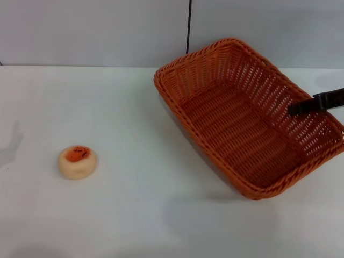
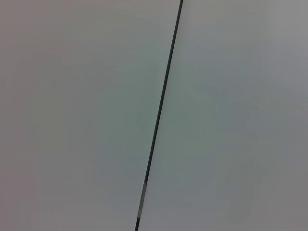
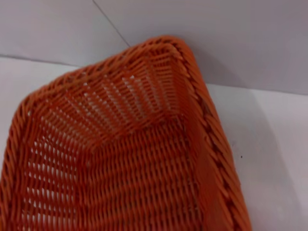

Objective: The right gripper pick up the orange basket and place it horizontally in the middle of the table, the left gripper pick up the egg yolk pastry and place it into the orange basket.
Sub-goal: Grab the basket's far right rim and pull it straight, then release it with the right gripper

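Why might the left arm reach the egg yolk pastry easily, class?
Probably yes: the egg yolk pastry sits alone on the table, far from the orange basket at the right gripper. The left gripper is unseen.

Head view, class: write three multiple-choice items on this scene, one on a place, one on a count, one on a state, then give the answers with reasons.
1. Where is the small round cream egg yolk pastry with the orange-red top?
A. inside the basket
B. on the white tabletop, left of the basket
C. in an end effector

2. How many pastries are visible?
A. one
B. two
C. three

3. How does the large orange woven basket sit?
A. flat, upside down
B. flat, upright and empty
C. flat, full of pastries

Answers:
B: the pastry rests on the tabletop, apart from the basket.
A: only one shows.
B: the right end effector is at its right wall, and the basket rests flat on the tabletop.
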`<state>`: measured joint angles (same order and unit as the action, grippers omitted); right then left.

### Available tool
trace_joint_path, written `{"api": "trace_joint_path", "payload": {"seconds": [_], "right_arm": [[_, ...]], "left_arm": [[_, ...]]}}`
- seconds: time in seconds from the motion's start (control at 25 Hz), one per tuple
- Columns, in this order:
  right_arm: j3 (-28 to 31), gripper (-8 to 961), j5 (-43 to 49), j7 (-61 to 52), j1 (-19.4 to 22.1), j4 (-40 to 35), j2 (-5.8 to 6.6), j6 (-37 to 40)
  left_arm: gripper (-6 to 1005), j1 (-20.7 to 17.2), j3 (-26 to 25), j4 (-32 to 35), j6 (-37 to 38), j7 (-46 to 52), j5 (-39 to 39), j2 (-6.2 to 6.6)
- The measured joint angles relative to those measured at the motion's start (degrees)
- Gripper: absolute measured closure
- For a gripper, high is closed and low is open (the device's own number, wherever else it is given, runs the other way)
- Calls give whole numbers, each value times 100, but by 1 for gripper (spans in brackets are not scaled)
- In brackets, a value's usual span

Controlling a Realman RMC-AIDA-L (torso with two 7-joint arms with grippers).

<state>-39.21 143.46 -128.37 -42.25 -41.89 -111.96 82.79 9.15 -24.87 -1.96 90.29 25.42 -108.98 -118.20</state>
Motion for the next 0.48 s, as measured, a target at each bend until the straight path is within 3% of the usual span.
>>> {"api": "trace_joint_path", "payload": {"seconds": [0.12, 0.32, 0.48], "right_arm": [[-73, 670, 0, 26, -1, -96, 2, 15], [-270, 806, -35, 645, 1, -655, -147, 275], [-342, 806, -94, 1337, -26, -1012, -242, 578]], "left_arm": [[177, -7, 0, 2, -1, 4, 0, -1], [179, -45, 0, 24, 10, 4, 7, -1], [180, -71, 0, 30, 29, 6, 9, -1]]}}
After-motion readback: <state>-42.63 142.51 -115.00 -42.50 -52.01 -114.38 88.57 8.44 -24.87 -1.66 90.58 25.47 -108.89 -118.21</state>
